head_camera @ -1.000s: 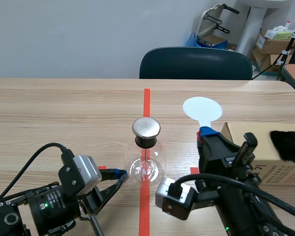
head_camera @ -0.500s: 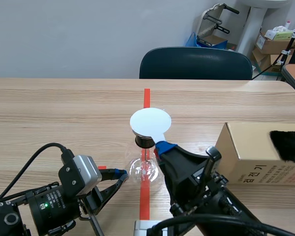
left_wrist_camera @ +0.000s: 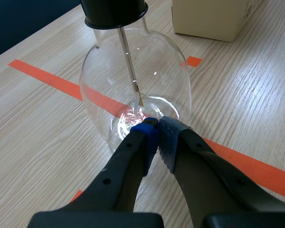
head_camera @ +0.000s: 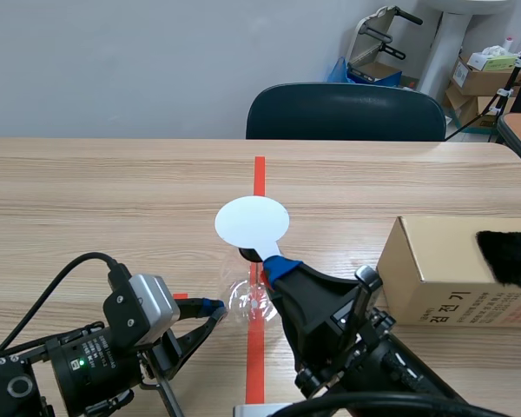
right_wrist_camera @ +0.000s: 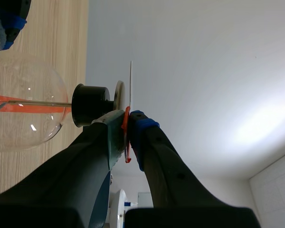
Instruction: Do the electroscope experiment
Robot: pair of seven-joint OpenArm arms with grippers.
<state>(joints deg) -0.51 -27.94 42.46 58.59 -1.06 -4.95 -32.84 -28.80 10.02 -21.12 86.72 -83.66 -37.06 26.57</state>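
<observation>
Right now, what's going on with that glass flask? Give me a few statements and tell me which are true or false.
1. The right gripper holds a white disc at the top of the flask. True.
2. The left gripper is open around the flask. False: it is shut, with its tips by the flask's base.
3. The flask lies on its side. False: it stands upright.
4. The cardboard box carries black fur on top. True.

A clear, round glass flask point(head_camera: 250, 301) with a black stopper point(left_wrist_camera: 114, 12) stands upright on the worktop point(head_camera: 113, 200); a white disc point(head_camera: 252, 222) hangs flat over its top, perhaps touching.
</observation>
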